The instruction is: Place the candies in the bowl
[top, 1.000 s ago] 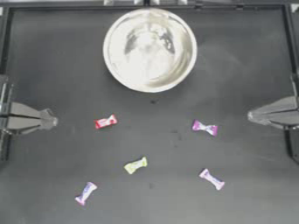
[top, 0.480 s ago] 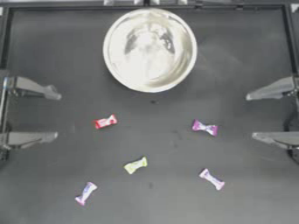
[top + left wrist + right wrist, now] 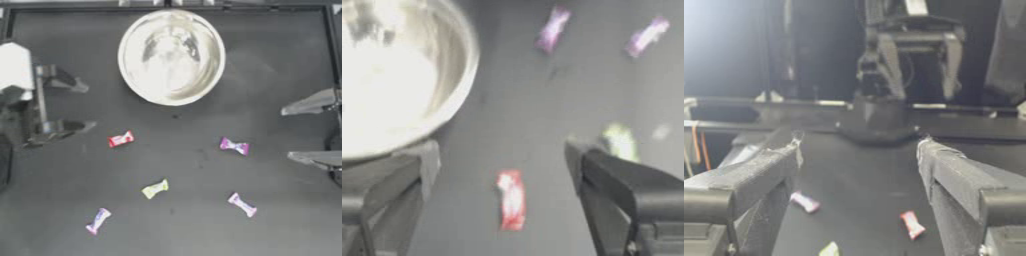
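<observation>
The silver bowl (image 3: 171, 57) stands at the back middle of the table with nothing in it. Five candies lie in front of it: red (image 3: 121, 139), purple (image 3: 234, 146), yellow-green (image 3: 155, 188), white-and-pink (image 3: 242, 205) and another pale one (image 3: 97, 220). My left gripper (image 3: 83, 106) is open, left of the bowl and a little behind the red candy. In the left wrist view the red candy (image 3: 511, 200) lies between the jaws, with the bowl (image 3: 389, 75) beside it. My right gripper (image 3: 288, 134) is open at the right edge, right of the purple candy.
A raised black frame (image 3: 174, 7) borders the table at the back and sides. The right wrist view looks across the table at three candies (image 3: 805, 202) (image 3: 912, 223) and the left arm's base (image 3: 884, 120) beyond.
Both grippers went from shut to open. The left arm then came in from the left edge toward the red candy. The right arm stayed at the right edge.
</observation>
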You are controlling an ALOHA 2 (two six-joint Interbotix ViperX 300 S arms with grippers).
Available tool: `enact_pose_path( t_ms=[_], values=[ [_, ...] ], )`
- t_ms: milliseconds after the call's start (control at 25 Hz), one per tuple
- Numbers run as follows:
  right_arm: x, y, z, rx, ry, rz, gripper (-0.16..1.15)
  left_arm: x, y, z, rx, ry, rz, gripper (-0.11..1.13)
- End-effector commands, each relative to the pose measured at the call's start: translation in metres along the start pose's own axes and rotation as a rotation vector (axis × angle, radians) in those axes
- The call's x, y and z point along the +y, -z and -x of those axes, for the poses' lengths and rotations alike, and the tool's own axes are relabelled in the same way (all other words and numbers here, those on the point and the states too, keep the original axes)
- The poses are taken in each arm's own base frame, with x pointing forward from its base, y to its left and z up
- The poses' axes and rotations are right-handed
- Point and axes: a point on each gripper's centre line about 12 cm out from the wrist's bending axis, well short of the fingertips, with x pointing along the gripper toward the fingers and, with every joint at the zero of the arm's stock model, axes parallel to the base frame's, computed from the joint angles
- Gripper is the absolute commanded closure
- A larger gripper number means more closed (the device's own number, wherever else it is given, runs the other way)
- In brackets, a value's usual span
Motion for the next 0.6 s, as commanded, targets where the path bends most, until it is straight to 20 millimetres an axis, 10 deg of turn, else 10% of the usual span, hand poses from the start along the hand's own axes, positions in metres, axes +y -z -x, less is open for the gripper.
enact_pose_path(
  t_ms=[40, 600],
  values=[
    [-0.001, -0.003, -0.001, -0.008, 0.004, -0.006, -0.01, 0.001, -0.010, -0.012, 0.049, -0.007, -0.017, -0.01],
    [-0.001, -0.003, -0.001, -0.009, 0.007, -0.014, -0.01, 0.000, 0.022, -0.082, 0.307, 0.000, -0.015, -0.01]
  ],
)
